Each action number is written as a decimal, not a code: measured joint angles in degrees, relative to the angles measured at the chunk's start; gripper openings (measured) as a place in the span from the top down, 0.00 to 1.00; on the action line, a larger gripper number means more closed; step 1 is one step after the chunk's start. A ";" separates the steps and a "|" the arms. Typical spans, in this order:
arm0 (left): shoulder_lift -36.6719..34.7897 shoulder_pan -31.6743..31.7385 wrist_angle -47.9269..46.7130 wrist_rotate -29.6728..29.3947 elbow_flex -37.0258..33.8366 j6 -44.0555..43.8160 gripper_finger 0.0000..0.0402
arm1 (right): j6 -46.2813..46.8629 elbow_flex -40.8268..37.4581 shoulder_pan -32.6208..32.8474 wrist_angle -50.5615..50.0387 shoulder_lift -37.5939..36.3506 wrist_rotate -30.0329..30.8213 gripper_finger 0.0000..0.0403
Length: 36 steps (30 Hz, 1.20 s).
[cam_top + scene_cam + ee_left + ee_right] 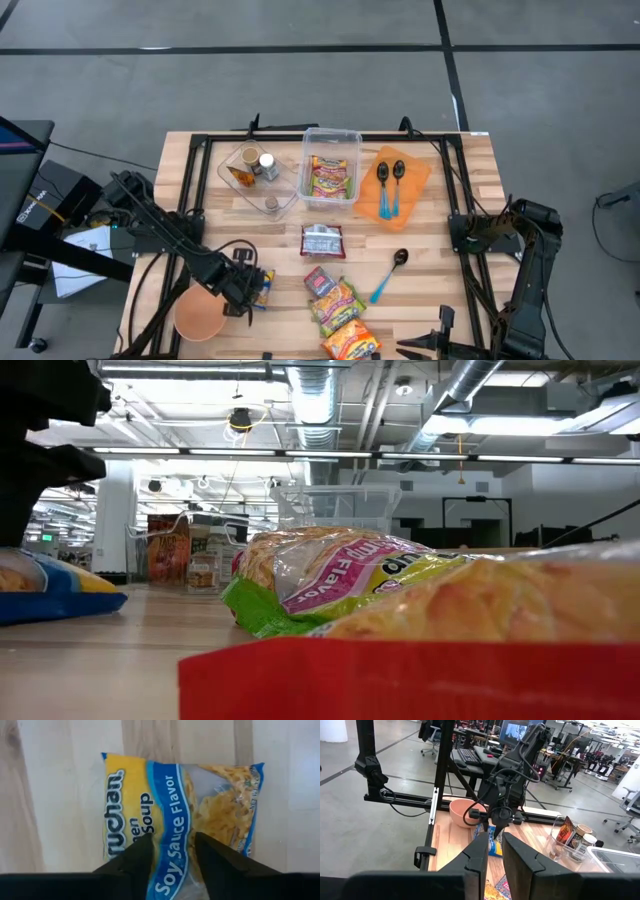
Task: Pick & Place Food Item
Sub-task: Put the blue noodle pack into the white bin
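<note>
Ramen packet [175, 815], soy sauce flavor, lies flat on the wooden table [60, 795] beside the tan bowl [200, 316]. Left gripper [172, 851] straddles its middle, 2 fingers parted, not yet pinching. Best squeeze the wrapper squarely, then lift gently. Right gripper [494, 851] waits slightly open.

Through the left wrist camera I see a soy sauce flavor ramen packet [177, 815], yellow and blue, lying flat on the light wooden table [60, 795]. My left gripper [172, 851] has its two dark fingers [134, 860] straddling the packet's blue band.
</note>
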 joint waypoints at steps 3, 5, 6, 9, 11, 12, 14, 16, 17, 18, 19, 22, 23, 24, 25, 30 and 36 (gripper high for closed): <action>-0.07 0.00 2.13 -0.06 -1.15 0.04 0.76 | 0.00 0.00 0.00 0.01 0.00 0.00 0.87; -0.15 0.00 2.98 -0.40 -1.65 0.05 0.85 | 0.00 0.00 0.00 0.01 0.00 -0.01 0.87; -0.15 -0.01 3.01 -0.64 -1.68 0.09 0.89 | 0.00 0.00 0.00 0.00 0.00 -0.01 0.87; -0.28 0.00 3.00 -1.56 -1.69 0.11 0.98 | 0.00 0.00 0.00 0.00 0.00 -0.02 0.87; -0.26 -0.02 2.78 -2.61 -1.53 0.56 0.98 | 0.00 0.00 0.00 0.00 0.00 0.00 0.87; -0.22 -0.02 2.59 -2.96 -1.31 1.18 0.98 | -0.01 0.00 0.00 0.00 0.00 -0.02 0.87; -0.20 0.04 2.38 -3.83 -0.53 2.10 0.99 | 0.00 0.00 0.00 0.00 0.00 -0.02 0.87; -0.20 0.40 2.38 -4.72 0.78 3.57 0.99 | -0.01 0.00 0.00 0.00 0.00 -0.02 0.87; -0.17 0.54 2.37 -5.23 1.56 4.65 0.99 | -0.01 0.00 0.00 0.00 0.00 -0.01 0.87; -0.17 0.76 2.35 -5.66 2.47 5.63 1.00 | 0.00 0.00 0.00 0.00 0.00 0.00 0.87; -0.17 0.99 2.40 -5.96 3.50 6.86 1.00 | 0.00 0.00 -0.02 0.00 0.00 0.00 0.87; -0.17 2.07 2.03 -7.17 7.07 11.15 1.00 | 0.00 0.00 -0.03 0.00 0.00 0.00 0.87; -0.17 2.49 1.37 -7.76 8.54 12.60 1.00 | -0.01 0.00 -0.02 0.00 0.00 0.00 0.87; -0.17 2.94 0.52 -8.53 10.04 14.32 1.00 | 0.00 0.00 -0.02 0.00 0.00 0.00 0.87; -0.17 3.48 -0.18 -9.27 11.62 15.87 1.00 | 0.00 0.00 -0.02 0.00 0.00 -0.01 0.87; -0.17 7.22 -1.57 -13.49 19.30 25.74 1.00 | -0.02 0.00 -0.02 -0.02 0.00 0.00 0.87; -0.17 15.20 -1.58 -13.75 25.57 38.33 1.00 | 0.00 0.00 0.00 -0.02 0.00 0.00 0.87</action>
